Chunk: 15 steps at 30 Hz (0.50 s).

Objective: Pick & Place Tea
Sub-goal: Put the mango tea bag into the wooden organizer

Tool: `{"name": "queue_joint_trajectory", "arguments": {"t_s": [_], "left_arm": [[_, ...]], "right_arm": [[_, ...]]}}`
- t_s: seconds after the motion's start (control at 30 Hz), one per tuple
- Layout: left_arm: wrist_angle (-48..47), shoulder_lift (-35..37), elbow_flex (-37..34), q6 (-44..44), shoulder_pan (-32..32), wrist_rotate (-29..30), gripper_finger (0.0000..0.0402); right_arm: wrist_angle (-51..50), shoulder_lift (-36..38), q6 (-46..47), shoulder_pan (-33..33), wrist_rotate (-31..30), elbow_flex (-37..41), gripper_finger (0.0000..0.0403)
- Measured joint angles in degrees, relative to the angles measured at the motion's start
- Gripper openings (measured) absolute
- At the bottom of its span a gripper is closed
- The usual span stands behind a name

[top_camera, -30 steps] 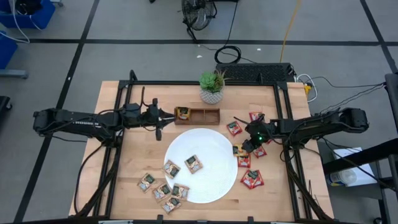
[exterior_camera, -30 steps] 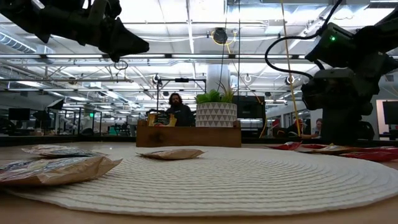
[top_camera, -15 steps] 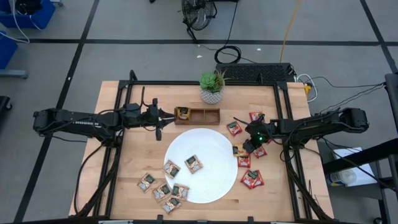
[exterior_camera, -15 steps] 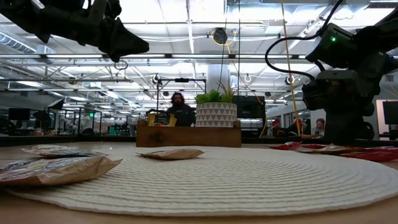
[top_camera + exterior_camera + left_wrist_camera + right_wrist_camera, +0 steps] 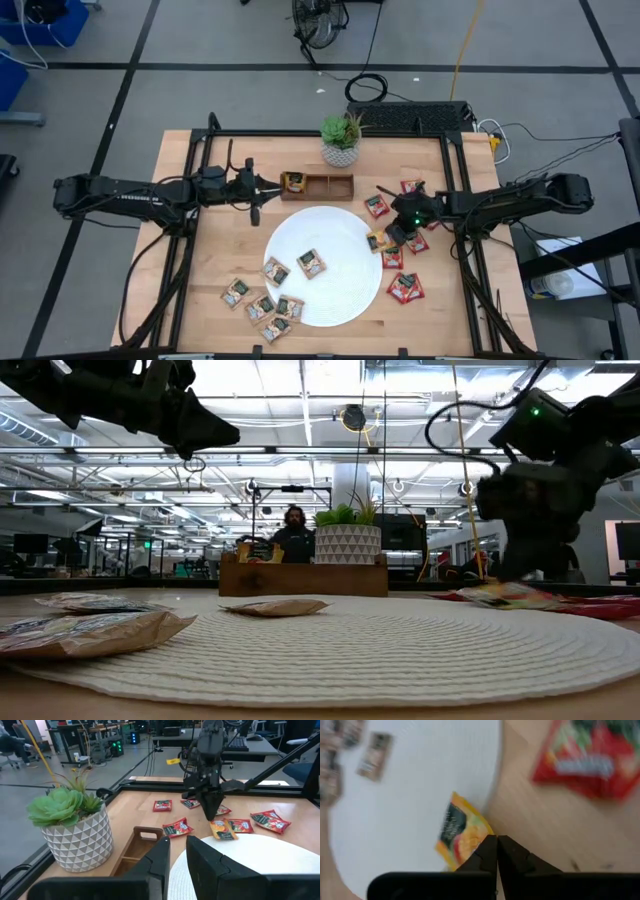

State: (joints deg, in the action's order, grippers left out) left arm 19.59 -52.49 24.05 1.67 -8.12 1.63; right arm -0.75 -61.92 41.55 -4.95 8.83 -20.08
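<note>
Right gripper [image 5: 386, 236] holds an orange sachet [image 5: 376, 240] — at plate [image 5: 330, 240] edge.

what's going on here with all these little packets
The right gripper is shut on an orange tea sachet at the right edge of the white plate. Red sachets lie on the wood around it, and tan sachets sit on and beside the plate's lower left. The left gripper hangs slightly open beside the wooden tray, whose left compartment already holds one sachet.
</note>
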Motion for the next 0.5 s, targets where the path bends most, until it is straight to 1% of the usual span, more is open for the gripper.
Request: {"name": "queue_joint_trajectory", "arguments": {"t_s": [0.3,0.4,0.5], "left_arm": [[1.6,0.0,0.0,0.0,0.0,0.0,0.0067],[1.6,0.0,0.0,-0.1,0.0,0.0,0.0067],[1.8,0.0,0.0,-0.3,0.0,0.0,0.0067]], "right_arm": [[15.9,1.6,-8.9,1.3,-0.8,0.0,0.0000],[21.4,1.6,-14.6,2.1,-5.3,0.0,0.0000],[27.0,0.8,-23.0,3.0,-12.1,0.0,0.0000]]}}
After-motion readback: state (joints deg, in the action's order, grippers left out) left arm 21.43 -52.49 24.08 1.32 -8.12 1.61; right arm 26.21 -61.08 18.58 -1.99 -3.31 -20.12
